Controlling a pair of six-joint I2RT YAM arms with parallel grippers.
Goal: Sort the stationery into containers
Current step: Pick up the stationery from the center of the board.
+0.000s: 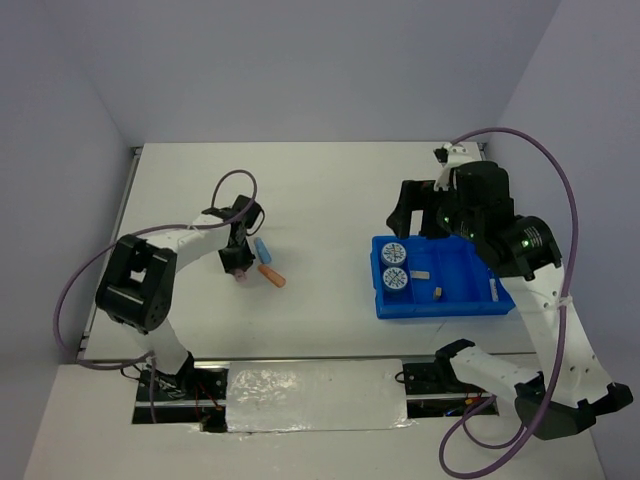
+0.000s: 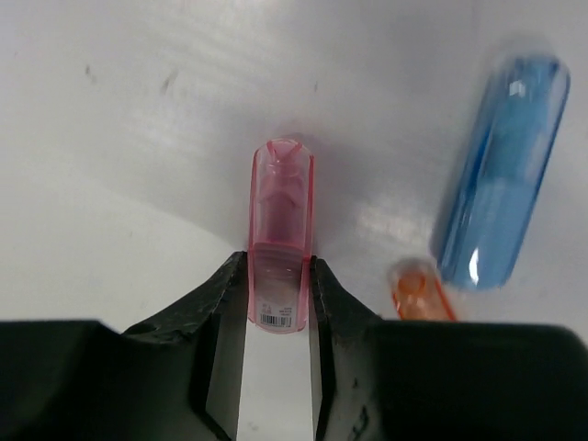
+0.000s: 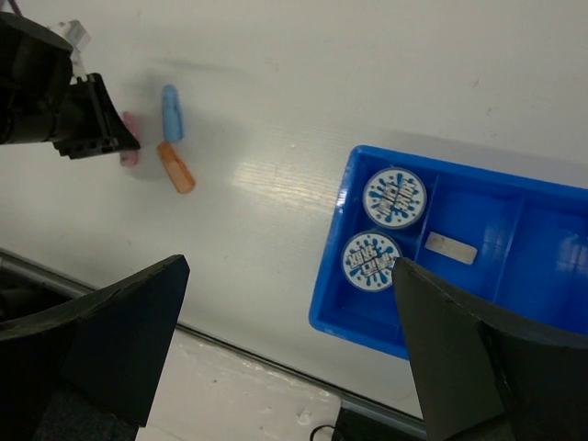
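Left of centre in the top view: left fingers (image 1: 237, 255) pinched narrow on the pink bar (image 1: 240, 277), low over the table (image 1: 320, 190). Seen from the left wrist, gripping the bar's near end from both sides, far end aimed at the top of the frame. Resting or just lifted: cannot tell.

Just right of that, light-blue bar (image 1: 262, 248) above and orange bar (image 1: 272, 276) below, both slanted, near ends close together. Apart from the pink bar, untouched by the fingers, crowding its right side.

Further right, bare table, then the blue tray (image 1: 465, 270) at centre right. In its leftmost compartment, two tape rolls (image 1: 394, 252) lying flat, one above the other, close together. In the next compartment, grey block (image 1: 420, 272) with tan block (image 1: 437, 293) lower right of it, a small gap between them. Right-hand compartments partly hidden under the right arm (image 1: 520, 245).

Over the tray's upper left corner: right fingers (image 3: 129, 331) spread wide, holding nothing, clear of the rolls below.
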